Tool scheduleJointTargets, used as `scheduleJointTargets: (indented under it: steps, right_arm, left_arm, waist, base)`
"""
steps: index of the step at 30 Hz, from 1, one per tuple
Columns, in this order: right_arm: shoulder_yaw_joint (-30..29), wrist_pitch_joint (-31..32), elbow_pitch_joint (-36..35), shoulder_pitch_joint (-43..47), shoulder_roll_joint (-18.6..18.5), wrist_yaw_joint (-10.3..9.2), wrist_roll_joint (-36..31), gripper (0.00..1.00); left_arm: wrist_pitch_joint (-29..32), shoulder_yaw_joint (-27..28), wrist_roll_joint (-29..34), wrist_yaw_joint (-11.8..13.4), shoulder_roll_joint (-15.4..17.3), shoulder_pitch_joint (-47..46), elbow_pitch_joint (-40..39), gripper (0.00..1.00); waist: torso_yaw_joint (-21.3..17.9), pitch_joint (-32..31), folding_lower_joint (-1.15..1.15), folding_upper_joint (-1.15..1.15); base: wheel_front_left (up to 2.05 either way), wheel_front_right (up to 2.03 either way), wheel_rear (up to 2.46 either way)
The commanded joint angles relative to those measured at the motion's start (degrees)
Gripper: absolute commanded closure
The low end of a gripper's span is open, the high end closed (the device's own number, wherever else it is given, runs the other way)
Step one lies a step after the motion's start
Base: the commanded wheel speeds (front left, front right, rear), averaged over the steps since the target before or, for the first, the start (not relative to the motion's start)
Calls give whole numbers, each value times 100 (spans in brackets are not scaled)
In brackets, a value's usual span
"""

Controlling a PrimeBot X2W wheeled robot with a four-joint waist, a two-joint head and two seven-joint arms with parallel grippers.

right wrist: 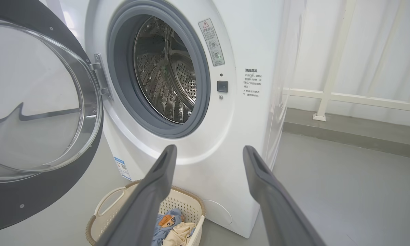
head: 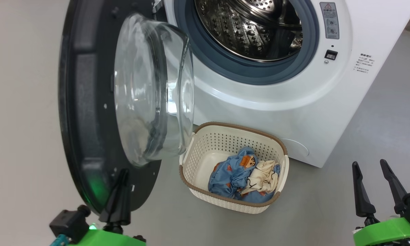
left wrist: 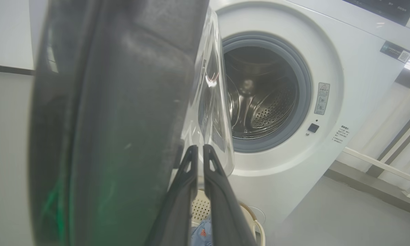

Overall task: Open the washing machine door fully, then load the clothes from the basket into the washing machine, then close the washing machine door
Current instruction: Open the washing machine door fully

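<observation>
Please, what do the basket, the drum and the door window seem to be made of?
The basket looks like matte cream plastic, moulded with rows of holes. The drum looks like polished metal, probably steel: it mirrors light. The door window is clear and glossy, glass or perhaps hard plastic; reflections show on it.

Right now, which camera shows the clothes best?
The head view: both clothes lie uncovered in the basket. The right wrist view hides part of them behind the right tool; the left wrist view catches a blue scrap at its bottom edge.
</observation>
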Motion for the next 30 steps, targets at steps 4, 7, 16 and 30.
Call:
scheduleJointTargets:
  steps: [4, 7, 16, 30]
  right_arm:
    - [117, -54, -136, -84, -83, 25, 39, 0]
    - [101, -54, -135, -64, -74, 25, 38, 0]
    - [122, -54, -137, -34, -59, 25, 40, 0]
    - [157, -54, -148, -49, -102, 25, 41, 0]
  left_arm:
    - [-38, 433, -113, 104, 274, -152, -56, 100]
    - [-32, 517, -134, 105, 381, -252, 62, 100]
    - [-47, 893, -155, 146, 700, -613, 524, 100]
    - [-62, 1495, 60, 255, 943, -902, 1022, 100]
  waist:
    - [12, -8, 0, 0]
    - [22, -15, 0, 0]
    - [-4, -15, 0, 0]
    - [-11, 67, 0, 0]
  base:
    - [0, 0, 0]
    - [0, 0, 0]
    - [0, 0, 0]
    - [0, 0, 0]
